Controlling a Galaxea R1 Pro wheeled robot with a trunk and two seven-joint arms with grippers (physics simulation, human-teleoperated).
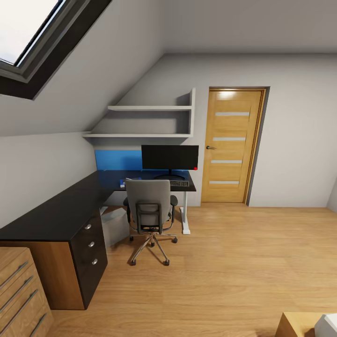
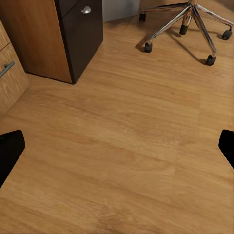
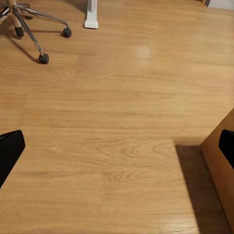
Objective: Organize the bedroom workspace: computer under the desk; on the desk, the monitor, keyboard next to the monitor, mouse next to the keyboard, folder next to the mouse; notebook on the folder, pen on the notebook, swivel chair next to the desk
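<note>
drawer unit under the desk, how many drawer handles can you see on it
3, stacked on the dark drawer unit front below the desk top's near end: top, middle, bottom. None looks hidden.

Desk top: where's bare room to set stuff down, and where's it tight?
The long black stretch of the desk, from the dark drawer unit to the corner, looks bare. It is crowded at the far end: the monitor, keyboard and small blue items sit there, with the swivel chair in front.

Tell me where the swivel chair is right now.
In the head view, the swivel chair stands on the wood floor in front of the desk, its back toward the camera, below the monitor.
</note>
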